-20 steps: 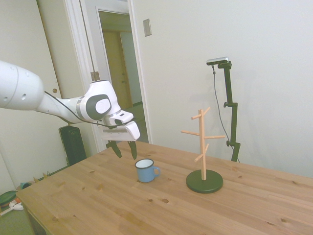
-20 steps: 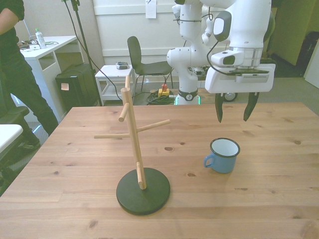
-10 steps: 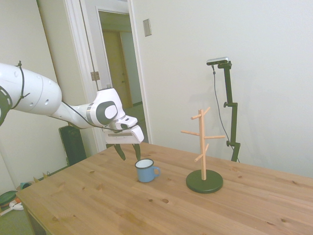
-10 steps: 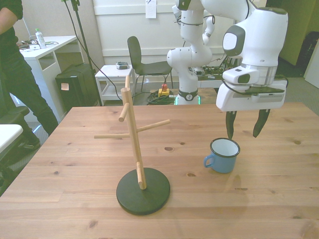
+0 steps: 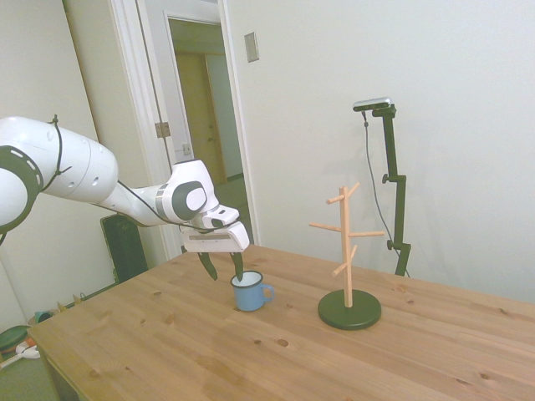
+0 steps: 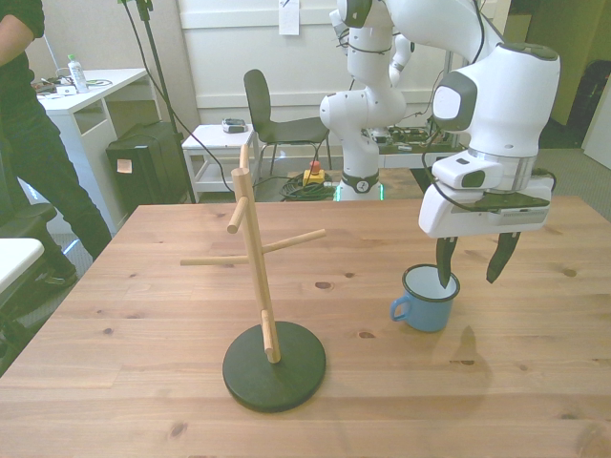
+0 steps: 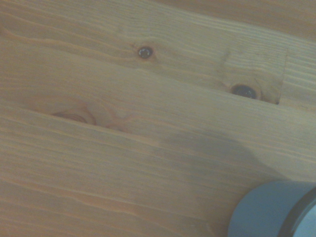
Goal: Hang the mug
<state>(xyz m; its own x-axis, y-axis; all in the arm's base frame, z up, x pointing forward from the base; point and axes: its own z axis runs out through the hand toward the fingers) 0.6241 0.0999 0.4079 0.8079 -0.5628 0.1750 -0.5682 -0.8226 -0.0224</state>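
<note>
1. The mug [image 6: 427, 299] stands upright on the wooden table [image 6: 143, 315], toward the front view's right, its blue loop handle [image 6: 400, 309] pointing to the front view's left, toward the mug tree
2. The gripper [image 6: 474, 270] hangs over the mug's rim with its two dark fingers spread apart and grasping nothing; one finger [image 6: 444, 264] dips at the white inside of the mug, the other [image 6: 499, 258] hangs outside the wall on the front view's right
3. In the side view the gripper [image 5: 224, 266] sits at the mug's [image 5: 250, 292] far-left rim, with one fingertip touching or just inside the opening; whether it touches cannot be told
4. The wooden mug tree [image 6: 254, 277] on its dark round base [image 6: 275, 365] stands well apart from the mug, on the front view's left, with every peg bare
5. The wrist view shows blurred table [image 7: 123, 123] planks with knots and a curved piece of the mug's blue wall [image 7: 264, 210] at the corner
6. A person [image 6: 29, 143] in dark clothes stands beyond the table at the front view's left edge
</note>
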